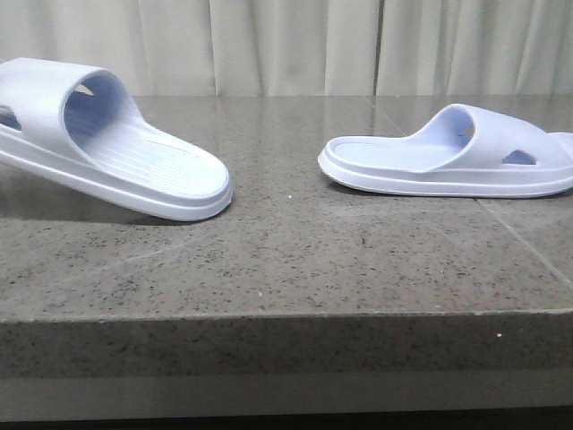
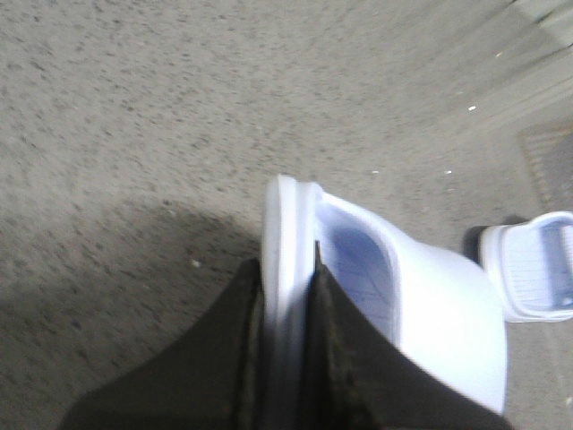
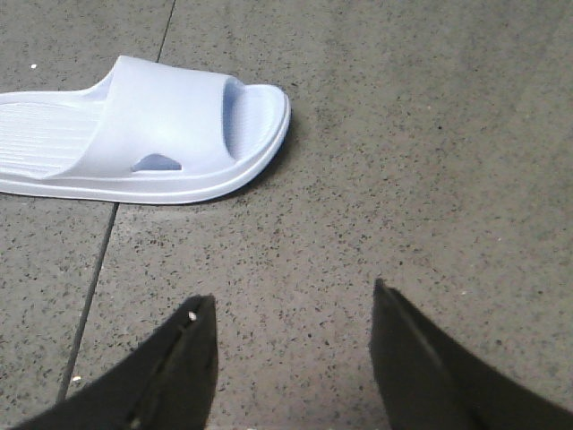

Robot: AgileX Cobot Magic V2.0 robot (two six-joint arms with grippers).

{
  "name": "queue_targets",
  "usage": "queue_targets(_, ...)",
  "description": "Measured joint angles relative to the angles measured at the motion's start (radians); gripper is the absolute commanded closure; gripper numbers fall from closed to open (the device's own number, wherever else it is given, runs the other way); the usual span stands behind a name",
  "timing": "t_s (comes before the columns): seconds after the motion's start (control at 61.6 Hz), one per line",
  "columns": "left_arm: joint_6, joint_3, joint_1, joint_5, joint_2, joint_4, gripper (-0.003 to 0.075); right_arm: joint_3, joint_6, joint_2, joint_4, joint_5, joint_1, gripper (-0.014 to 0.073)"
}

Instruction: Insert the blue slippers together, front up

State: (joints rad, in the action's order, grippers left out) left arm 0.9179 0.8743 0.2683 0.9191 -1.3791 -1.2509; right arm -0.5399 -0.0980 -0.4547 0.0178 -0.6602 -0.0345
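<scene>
Two blue slippers, well apart. Left slipper (image 1: pixel 116 143) is lifted and tilted, heel end low toward the other slipper, toe end raised off-frame; shadow under it on the table, cannot tell if the heel edge touches. Left end effector (image 2: pixel 288 349) is clamped on this slipper's sole edge, one finger each side, seen in the left wrist view; the arm itself is out of the front view. Right slipper (image 1: pixel 457 157) lies flat, sole down, heel pointing toward the left slipper, band on the far side from it. Right end effector (image 3: pixel 291 358) spread wide, holding nothing, hanging over bare table near the right slipper's toe end, not touching it.

Progress, as judged: early. One slipper picked up, the other not grasped, nothing nested. Left to do: grab right slipper, bring the two together, slide one into the other's band, end with fronts up.

Table (image 1: pixel 286 260) is grey speckled stone with thin seam lines, thick front edge. Behind the slippers, a pale pleated curtain (image 1: pixel 295 45) fills the background.
</scene>
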Motion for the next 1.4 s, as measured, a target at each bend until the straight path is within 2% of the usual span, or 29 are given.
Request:
queue_targets(0.146, 0.032, -0.08, 0.0, -0.011, 0.082, -0.064, 0.0741, 0.0, -0.002, -0.046, -0.061, -0.005, 0.0, 0.0176)
queue_targets(0.357, 0.041, -0.09, 0.0, -0.015, 0.087, -0.069, 0.0741, -0.055, -0.031, -0.281, -0.074, -0.021, 0.011, 0.0176)
queue_targets(0.471, 0.042, -0.09, 0.0, -0.015, 0.087, -0.069, 0.0741, -0.128, -0.035, -0.403, -0.077, -0.04, 0.076, 0.0176)
queue_targets(0.633, 0.042, -0.09, 0.0, -0.015, 0.087, -0.069, 0.0741, -0.223, -0.022, -0.542, -0.093, -0.046, 0.232, 0.0176)
queue_targets(0.747, 0.043, -0.09, 0.0, -0.015, 0.087, -0.069, 0.0741, -0.272, 0.098, -0.625, -0.208, -0.06, 0.346, 0.0176)
queue_targets(0.942, 0.043, -0.09, 0.0, -0.015, 0.087, -0.061, 0.0741, -0.336, 0.499, -0.759, -0.633, -0.132, 0.482, 0.0176)
queue_targets(1.104, 0.043, -0.09, 0.0, -0.016, 0.087, -0.061, 0.0741, -0.36, 0.779, -0.859, -0.937, -0.202, 0.523, 0.0176)
queue_targets(1.218, 0.045, -0.09, 0.0, -0.016, 0.087, -0.059, 0.0741, -0.388, 0.881, -0.939, -1.047, -0.237, 0.523, 0.0176)
queue_targets(1.396, 0.045, -0.09, 0.0, -0.016, 0.087, -0.057, 0.0741, -0.455, 0.912, -1.056, -1.083, -0.263, 0.523, 0.0179)
